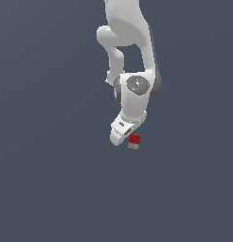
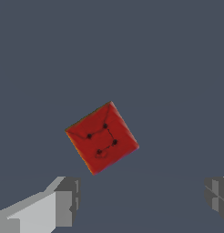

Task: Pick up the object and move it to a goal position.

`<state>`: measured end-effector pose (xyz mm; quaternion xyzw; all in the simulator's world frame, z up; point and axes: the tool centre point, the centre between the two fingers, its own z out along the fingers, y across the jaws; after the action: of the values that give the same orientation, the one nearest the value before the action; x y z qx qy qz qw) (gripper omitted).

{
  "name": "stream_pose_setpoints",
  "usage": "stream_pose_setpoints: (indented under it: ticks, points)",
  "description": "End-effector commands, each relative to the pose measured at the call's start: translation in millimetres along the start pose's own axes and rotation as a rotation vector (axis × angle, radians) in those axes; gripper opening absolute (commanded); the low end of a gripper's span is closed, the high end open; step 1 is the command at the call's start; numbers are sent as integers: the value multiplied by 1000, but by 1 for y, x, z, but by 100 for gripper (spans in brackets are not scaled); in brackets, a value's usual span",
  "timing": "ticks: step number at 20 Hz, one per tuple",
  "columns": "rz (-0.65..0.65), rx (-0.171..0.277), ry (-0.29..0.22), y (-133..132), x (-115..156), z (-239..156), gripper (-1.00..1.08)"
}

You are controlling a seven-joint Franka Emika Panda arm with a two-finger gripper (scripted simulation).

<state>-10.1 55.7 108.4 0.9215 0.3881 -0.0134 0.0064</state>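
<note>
— Where is the block (image 1: 133,141)?
— Just right of the end effector (image 1: 119,136) in the exterior view, not between its fingers (image 2: 63,202).
— Fingers?
— Spread wide, holding nothing. The block sits turned cornerwise to them.

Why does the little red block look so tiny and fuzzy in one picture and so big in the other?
In the exterior view the camera sits far off, so the block is only a few blurry pixels beside the pincer. In the wrist view it is close: the block looks large, its dark spots show, though its edges are soft. Lighting is flat, with no clear shadows or glare.
</note>
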Motion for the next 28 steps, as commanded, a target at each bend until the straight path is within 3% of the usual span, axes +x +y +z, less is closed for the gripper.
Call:
stream_pose_setpoints:
  ticks: [1, 15, 28]
  points:
    - [-81, -1, 4, -4, 3, 4, 100]
    - [-450, -5, 24, -25, 20, 21, 100]
    - [-525, -6, 29, -30, 23, 26, 100]
